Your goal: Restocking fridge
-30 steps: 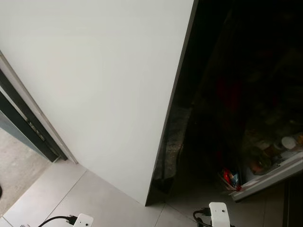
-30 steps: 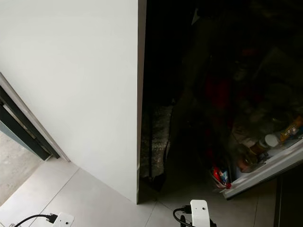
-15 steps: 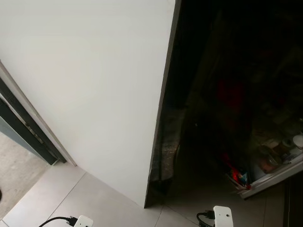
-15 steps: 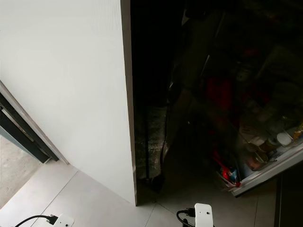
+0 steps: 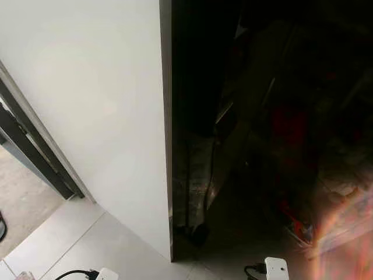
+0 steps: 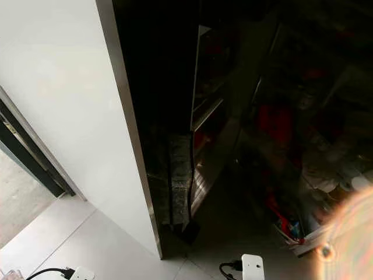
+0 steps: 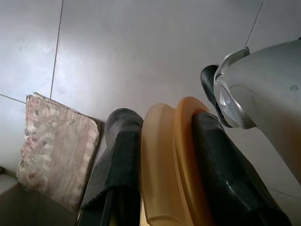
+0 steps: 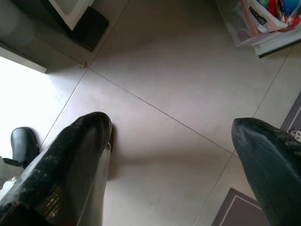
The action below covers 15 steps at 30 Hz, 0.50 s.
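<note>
The fridge (image 6: 221,116) stands open and dark ahead, with dim shelves and red items inside. Its door shelf (image 6: 288,224) at the lower right holds packets and jars, and shows in the right wrist view as the door shelf (image 8: 263,23). My left gripper (image 7: 164,120) hangs low over the floor tiles, shut on an amber-and-yellow plastic piece (image 7: 162,165) held edge-on between the black fingers. My right gripper (image 8: 169,125) hangs open above the pale tiles with nothing between its fingers. Both arms' white wrist units (image 5: 275,269) sit at the bottom edge of the eye views.
A tall white panel (image 5: 87,116) with a steel edge fills the left, next to the fridge. A dark sliding-door track (image 5: 29,151) runs at the far left. A patterned cloth (image 7: 56,150) lies on the floor, and a grey mat (image 8: 235,212) lies near the right gripper.
The whole picture has shifted, so the camera has moved: the panel's edge now sits further left and more fridge interior shows. A bright flare has appeared at the lower right.
</note>
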Motion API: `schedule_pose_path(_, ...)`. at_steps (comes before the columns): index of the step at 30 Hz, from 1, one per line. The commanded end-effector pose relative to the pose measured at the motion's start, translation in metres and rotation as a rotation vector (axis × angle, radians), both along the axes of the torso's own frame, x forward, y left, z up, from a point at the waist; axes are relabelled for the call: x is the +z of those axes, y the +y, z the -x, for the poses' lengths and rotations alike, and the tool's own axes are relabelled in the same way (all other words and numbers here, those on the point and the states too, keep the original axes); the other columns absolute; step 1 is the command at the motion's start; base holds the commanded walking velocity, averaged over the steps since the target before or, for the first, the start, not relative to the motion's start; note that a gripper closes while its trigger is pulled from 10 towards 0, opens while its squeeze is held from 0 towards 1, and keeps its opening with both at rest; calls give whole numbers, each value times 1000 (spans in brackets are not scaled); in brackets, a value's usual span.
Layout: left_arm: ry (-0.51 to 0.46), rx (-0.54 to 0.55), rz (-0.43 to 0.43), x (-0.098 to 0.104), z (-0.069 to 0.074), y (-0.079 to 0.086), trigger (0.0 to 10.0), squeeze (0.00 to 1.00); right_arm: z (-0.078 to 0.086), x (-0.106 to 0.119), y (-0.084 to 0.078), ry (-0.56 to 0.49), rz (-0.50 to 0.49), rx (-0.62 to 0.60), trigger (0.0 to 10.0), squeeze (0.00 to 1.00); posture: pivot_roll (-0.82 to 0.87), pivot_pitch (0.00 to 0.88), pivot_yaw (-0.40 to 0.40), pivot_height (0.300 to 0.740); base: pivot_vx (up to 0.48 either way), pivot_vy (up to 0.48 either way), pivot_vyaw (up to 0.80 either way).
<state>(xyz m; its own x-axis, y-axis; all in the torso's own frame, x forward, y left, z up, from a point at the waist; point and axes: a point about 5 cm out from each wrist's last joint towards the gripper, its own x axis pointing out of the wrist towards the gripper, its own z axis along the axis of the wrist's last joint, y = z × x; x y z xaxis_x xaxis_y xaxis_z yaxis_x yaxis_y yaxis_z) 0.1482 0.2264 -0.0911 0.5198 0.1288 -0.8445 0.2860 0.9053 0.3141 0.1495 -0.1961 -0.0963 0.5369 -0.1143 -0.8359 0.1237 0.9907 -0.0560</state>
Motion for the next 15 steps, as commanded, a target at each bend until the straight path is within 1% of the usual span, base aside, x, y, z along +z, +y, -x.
schedule_pose_path(1,54,15,0,-5,14,1,10000,0,5,-3,4,31,-1,31,10000,0,60,117,-48,740,0,-319,706)
schedule_pose_path(6,56,16,2,-6,14,0,10000,0,11,-3,0,18,-13,21,10000,0,60,120,-48,740,0,-319,800)
schedule_pose_path(7,56,16,3,-6,14,0,10000,0,14,-4,-3,19,-19,10,10000,0,58,122,-49,740,0,-322,0)
schedule_pose_path(9,55,18,6,-6,14,-1,10000,0,16,-5,-4,29,-13,29,10000,0,56,122,-48,740,0,-321,0)
schedule_pose_path(12,54,18,8,-6,14,-2,10000,0,12,-4,0,22,-12,48,10000,0,54,122,-48,740,0,-322,0)
schedule_pose_path(15,54,18,10,-6,14,-3,10000,0,10,-3,1,16,-6,57,10000,0,53,123,-49,740,0,-317,760)
